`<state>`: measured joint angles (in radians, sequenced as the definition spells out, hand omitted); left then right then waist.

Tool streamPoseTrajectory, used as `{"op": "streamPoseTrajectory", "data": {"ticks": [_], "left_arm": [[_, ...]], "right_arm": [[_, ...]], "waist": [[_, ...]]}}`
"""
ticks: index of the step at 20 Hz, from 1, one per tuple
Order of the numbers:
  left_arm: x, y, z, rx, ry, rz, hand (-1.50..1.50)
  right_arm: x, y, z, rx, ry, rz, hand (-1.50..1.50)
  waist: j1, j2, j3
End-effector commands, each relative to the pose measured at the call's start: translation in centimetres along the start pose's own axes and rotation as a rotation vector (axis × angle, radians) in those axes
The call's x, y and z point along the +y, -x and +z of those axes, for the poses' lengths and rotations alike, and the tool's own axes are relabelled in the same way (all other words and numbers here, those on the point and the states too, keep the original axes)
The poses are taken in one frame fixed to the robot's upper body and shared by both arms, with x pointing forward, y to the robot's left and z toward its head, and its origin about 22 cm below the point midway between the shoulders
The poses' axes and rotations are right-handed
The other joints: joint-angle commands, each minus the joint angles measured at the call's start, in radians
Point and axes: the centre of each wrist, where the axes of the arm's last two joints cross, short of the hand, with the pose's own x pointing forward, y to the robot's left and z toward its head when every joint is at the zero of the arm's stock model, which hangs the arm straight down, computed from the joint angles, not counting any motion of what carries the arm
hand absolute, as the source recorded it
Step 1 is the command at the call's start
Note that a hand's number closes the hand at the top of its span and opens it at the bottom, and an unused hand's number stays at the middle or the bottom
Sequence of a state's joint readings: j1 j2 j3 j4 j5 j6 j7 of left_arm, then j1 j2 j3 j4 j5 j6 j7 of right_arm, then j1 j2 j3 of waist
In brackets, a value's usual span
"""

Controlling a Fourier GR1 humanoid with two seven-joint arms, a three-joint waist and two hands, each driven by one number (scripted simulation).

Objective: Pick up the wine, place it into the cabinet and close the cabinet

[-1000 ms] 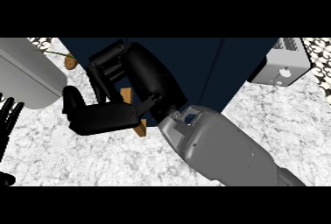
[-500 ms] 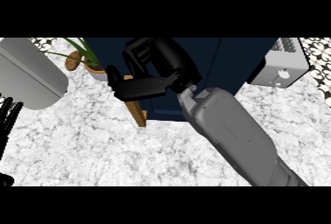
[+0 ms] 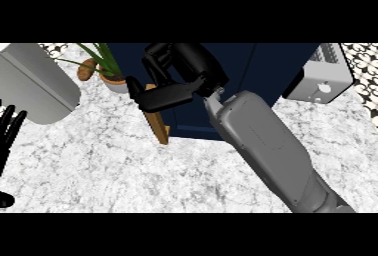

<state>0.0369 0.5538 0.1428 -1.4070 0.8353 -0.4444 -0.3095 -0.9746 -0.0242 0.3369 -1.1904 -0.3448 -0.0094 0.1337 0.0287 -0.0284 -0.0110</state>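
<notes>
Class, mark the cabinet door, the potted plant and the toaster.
cabinet door (image 3: 158,127), head view: its wooden edge.
potted plant (image 3: 116,83), head view: its pot.
toaster (image 3: 322,80), head view: its side panel.

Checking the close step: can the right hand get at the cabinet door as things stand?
Probably yes. The right hand already sits against the wooden-edged cabinet door, which stands ajar from the dark blue cabinet, with nothing between them. Whether the wine is inside is hidden.

This is a kitchen. A white speckled stone bench (image 3: 111,170) holds a shiny silver toaster (image 3: 319,75), a green potted plant (image 3: 107,67) and a dark blue cabinet (image 3: 251,70).
</notes>
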Motion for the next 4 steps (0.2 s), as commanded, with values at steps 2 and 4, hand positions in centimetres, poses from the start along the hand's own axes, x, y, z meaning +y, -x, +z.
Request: {"op": "streamPoseTrajectory", "data": {"ticks": [2,4], "left_arm": [[-1.3,1.3,0.0,-0.003,0.042,0.020,-1.50],[-0.8,0.2,-0.8,-0.002,0.038,0.008,-1.50]], "right_arm": [[-4.5,1.3,-0.7,0.079,0.191,0.048,1.50],[-4.9,2.7,0.4,0.084,0.184,0.039,1.50]], "waist": [[0.003,0.039,0.010],[-0.008,0.037,0.011]]}}
